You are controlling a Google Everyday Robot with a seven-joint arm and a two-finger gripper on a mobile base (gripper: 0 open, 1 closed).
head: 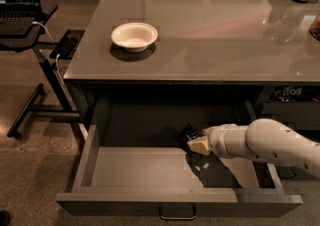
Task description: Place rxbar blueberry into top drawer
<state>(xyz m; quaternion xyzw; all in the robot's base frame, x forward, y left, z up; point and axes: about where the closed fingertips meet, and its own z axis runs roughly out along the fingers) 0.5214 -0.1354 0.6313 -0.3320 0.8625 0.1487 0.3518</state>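
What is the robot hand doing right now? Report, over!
Gripper low inside open top drawer, right of middle. Rxbar blueberry gripped, not yet released. Nothing seen in the way.

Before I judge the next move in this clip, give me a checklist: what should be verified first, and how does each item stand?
1. The top drawer is pulled open: ok.
2. The gripper is inside the drawer opening, right of centre: ok.
3. The rxbar blueberry is at the gripper's tip, over the drawer: ok.
4. Bar already resting on the drawer floor: cannot tell.
5. Secure grip on the bar: cannot tell.
6. The white bowl sits on the tabletop, well away from the arm: ok.
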